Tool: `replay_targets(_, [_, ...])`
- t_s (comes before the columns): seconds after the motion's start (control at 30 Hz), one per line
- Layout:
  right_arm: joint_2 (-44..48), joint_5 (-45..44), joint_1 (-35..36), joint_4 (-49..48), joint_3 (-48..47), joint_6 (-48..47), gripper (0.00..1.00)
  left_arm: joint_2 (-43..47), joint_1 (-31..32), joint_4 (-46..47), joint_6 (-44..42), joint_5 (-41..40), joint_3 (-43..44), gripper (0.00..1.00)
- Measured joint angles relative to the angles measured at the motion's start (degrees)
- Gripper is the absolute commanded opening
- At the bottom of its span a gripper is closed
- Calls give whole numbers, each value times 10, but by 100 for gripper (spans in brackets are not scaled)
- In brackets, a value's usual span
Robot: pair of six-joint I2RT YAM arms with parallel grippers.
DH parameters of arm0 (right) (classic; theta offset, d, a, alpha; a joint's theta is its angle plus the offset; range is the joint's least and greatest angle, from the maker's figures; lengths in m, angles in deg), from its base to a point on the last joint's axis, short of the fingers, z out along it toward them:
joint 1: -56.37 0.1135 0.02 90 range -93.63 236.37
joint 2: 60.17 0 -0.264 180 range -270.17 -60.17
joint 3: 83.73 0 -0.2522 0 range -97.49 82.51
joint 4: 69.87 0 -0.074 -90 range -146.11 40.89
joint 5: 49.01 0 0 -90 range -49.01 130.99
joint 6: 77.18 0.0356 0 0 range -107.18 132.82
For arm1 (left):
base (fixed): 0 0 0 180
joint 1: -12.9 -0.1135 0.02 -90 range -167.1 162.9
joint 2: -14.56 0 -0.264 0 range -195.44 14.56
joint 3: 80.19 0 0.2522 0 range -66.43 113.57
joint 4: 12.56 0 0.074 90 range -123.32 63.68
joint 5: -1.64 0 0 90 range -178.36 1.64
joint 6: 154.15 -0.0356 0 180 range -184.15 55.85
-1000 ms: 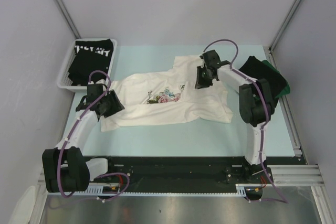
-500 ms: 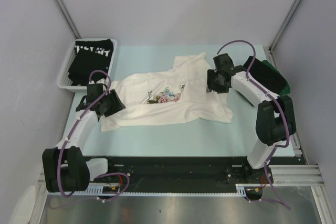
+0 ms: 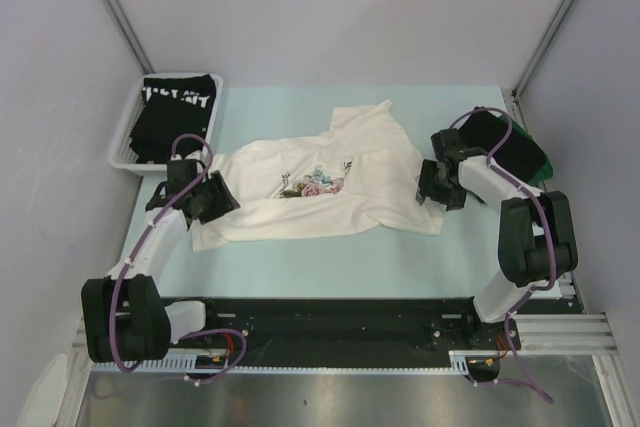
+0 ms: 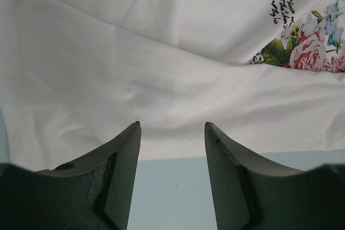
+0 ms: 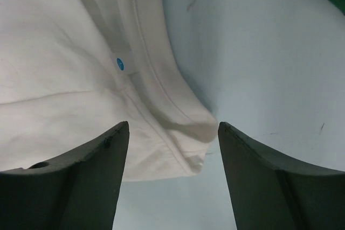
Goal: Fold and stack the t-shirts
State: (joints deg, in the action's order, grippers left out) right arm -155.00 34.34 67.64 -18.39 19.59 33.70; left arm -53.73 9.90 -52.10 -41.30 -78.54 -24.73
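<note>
The white floral tee [image 3: 300, 202] is lying spread across the middle of the counter [image 3: 330, 262], print facing up, with a sleeve reaching toward the far side. The right tool [image 5: 172, 133] has swung away from the tee's far right shoulder, where it was sitting a second ago, and is now hovering at the tee's right edge. Its jaws have gone from nearly closed to wide, and nothing is sitting between them; a folded hem is lying just beyond the tips. The left tool [image 4: 171, 133] is staying where it was, at the tee's near left edge, with its jaws apart and bare counter showing between them. The black tee with white lettering [image 3: 178, 97] is resting in the basket [image 3: 122, 142] at far left. The black tee [image 3: 490, 132] and the dark green tee [image 3: 541, 165] are lying piled at far right.
</note>
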Motion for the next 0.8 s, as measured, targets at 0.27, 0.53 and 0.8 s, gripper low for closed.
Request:
replay_targets(0.27, [3, -5, -4, -5, 26, 0, 70, -2, 0, 0, 0, 0, 0, 56])
replay_targets(0.53, [-4, -7, -6, -8, 49, 0, 57, -2, 0, 0, 0, 0, 0, 56])
replay_targets(0.8, [-14, 10, -5, -25, 56, 1, 22, -2, 0, 0, 0, 0, 0, 56])
